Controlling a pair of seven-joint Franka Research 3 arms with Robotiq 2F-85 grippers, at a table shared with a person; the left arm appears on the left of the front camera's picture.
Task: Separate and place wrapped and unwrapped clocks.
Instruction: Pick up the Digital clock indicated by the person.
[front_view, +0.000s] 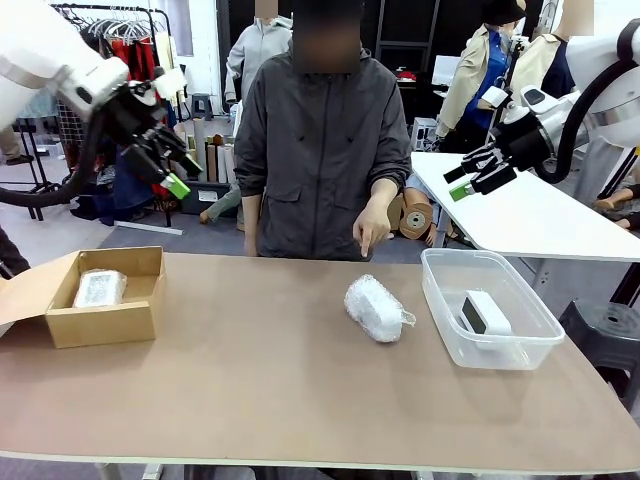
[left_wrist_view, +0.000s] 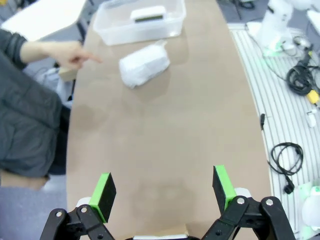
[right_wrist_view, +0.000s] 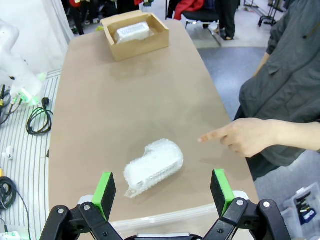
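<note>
One bubble-wrapped clock (front_view: 376, 308) (left_wrist_view: 144, 65) (right_wrist_view: 152, 167) lies on the table right of centre. A second wrapped clock (front_view: 100, 288) (right_wrist_view: 132, 31) rests inside the brown cardboard box (front_view: 128, 320) (right_wrist_view: 145, 46) at the left. The bare white clock with a dark screen (front_view: 485, 314) (left_wrist_view: 148, 13) stands in the clear tub (front_view: 500, 352) (left_wrist_view: 125, 32) at the right. My left gripper (front_view: 168, 160) (left_wrist_view: 164, 190) hangs open high above the box. High at the right, my right gripper (front_view: 468, 178) (right_wrist_view: 162, 191) is open too, above the tub. The person's hand (front_view: 372, 228) (left_wrist_view: 75, 54) (right_wrist_view: 240, 137) points down at the loose wrapped clock.
The person stands at the far edge, behind the middle of the brown table (front_view: 250, 390). A white table (front_view: 520, 215) sits behind at the right. Cables (left_wrist_view: 287, 157) lie on the ribbed metal platform beside the table. Bare tabletop stretches between box and wrapped clock.
</note>
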